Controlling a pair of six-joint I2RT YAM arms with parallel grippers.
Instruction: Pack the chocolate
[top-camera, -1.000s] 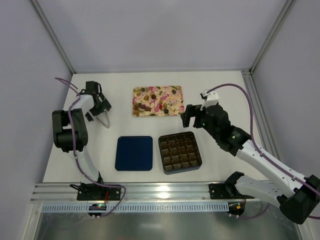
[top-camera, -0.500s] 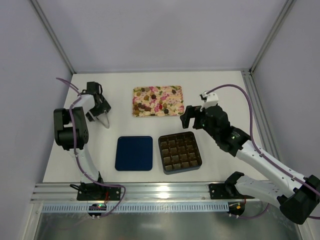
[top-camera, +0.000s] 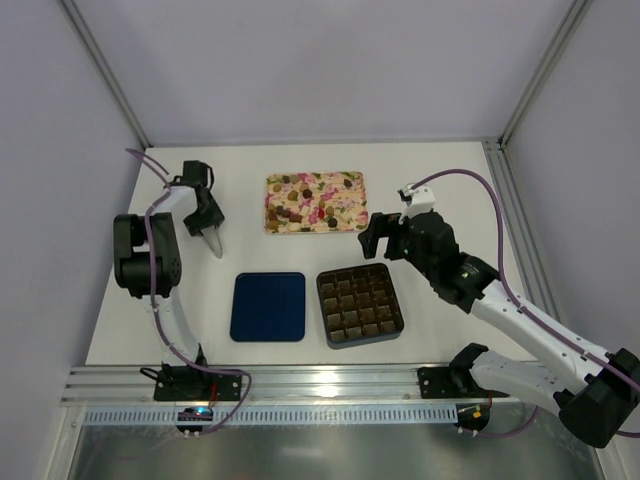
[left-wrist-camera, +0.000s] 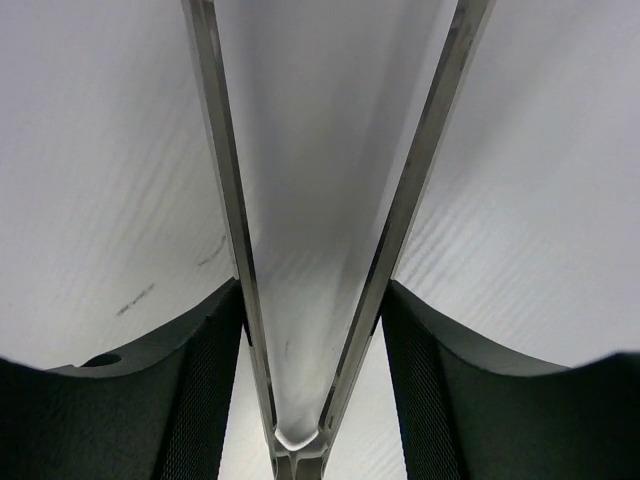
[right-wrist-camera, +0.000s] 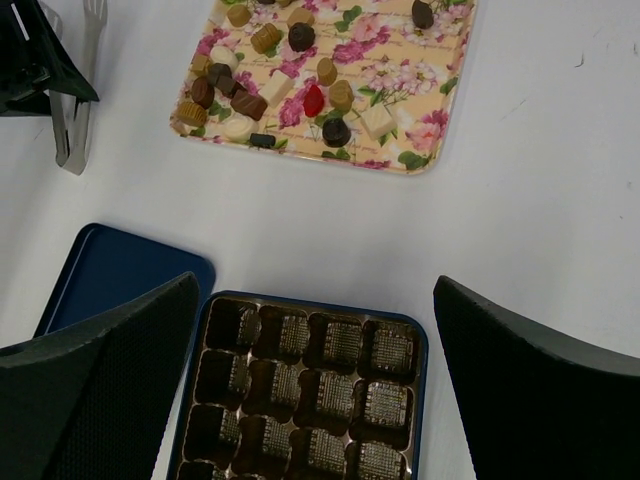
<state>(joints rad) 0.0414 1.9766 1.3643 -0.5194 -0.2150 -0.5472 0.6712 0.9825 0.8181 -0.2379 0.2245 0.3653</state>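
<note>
Clenched left claw (top-camera: 207, 228) on metal tongs (top-camera: 216, 244), pinching near the hinge, probably to leave both blades sprung apart for a small piece. Tips down over the bare table (top-camera: 240, 165), left of the floral tray (top-camera: 361, 190) and apart from it. Right claw (top-camera: 378, 232) spread wide, carrying nothing, hovering by the far edge of the dark box (top-camera: 360, 305), perhaps to steady it. Chocolate (top-camera: 300, 205) loose on the tray, far middle; cells seemingly unfilled. Blue lid (top-camera: 268, 306) flat just left of the box, out of the way. Judged barely begun.
</note>
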